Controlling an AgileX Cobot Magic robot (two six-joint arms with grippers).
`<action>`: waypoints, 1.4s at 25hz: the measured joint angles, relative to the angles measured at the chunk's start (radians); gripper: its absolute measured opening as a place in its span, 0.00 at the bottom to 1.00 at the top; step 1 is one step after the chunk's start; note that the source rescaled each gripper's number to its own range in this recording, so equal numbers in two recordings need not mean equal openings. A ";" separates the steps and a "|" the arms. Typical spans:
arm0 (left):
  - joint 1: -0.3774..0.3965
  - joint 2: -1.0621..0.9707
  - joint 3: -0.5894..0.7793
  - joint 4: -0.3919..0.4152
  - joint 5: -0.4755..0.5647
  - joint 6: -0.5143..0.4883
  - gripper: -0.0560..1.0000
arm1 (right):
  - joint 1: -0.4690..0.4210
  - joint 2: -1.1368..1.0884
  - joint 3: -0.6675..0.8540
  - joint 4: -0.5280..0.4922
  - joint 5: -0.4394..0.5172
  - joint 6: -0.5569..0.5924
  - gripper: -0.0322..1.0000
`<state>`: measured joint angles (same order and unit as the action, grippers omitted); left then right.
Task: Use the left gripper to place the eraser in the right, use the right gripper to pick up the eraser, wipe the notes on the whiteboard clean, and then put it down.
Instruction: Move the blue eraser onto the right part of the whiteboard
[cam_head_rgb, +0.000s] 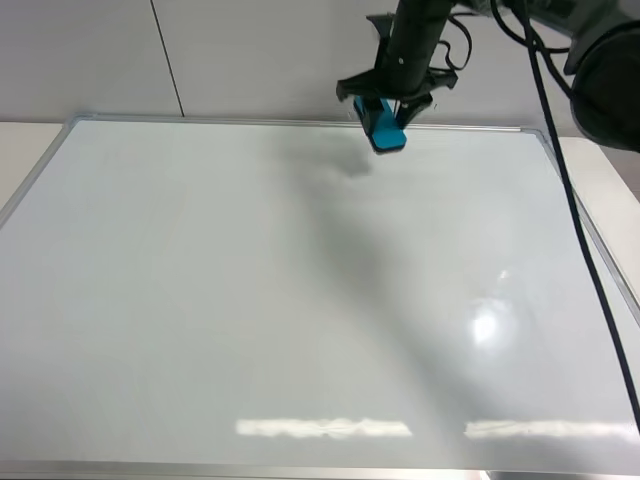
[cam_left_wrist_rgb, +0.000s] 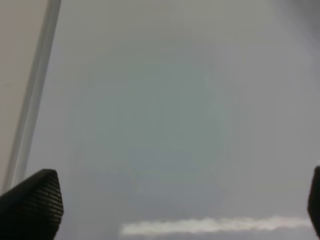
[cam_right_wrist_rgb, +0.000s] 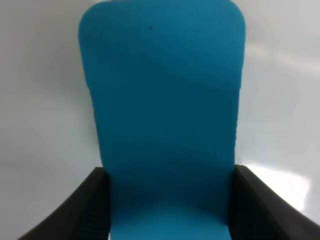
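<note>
The exterior high camera looks down from the near side over the whole whiteboard (cam_head_rgb: 250, 300), its far edge across the top of the frame. The left wrist camera faces the board surface (cam_left_wrist_rgb: 165, 110) at a slant, frame edge at upper left. The right wrist camera sits tight against the eraser (cam_right_wrist_rgb: 162, 115), which appears small at upper centre (cam_head_rgb: 383, 128) of the high view.

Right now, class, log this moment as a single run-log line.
right gripper: shut on eraser, raised near far edge of whiteboard | left gripper: open, empty, facing board | notes: none visible
</note>
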<state>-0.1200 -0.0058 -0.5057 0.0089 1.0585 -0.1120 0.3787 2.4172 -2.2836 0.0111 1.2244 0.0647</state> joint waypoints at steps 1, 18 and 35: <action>0.000 0.000 0.000 0.000 0.000 0.000 1.00 | 0.020 -0.025 0.000 -0.004 0.000 0.002 0.06; 0.000 0.000 0.000 0.000 0.000 0.000 1.00 | 0.087 -0.681 0.916 0.022 -0.255 0.116 0.06; 0.000 0.000 0.000 0.000 0.000 0.000 1.00 | -0.115 -0.935 1.621 0.027 -0.600 0.321 0.06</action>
<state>-0.1200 -0.0058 -0.5057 0.0089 1.0585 -0.1120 0.2633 1.4821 -0.6623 0.0382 0.6244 0.3859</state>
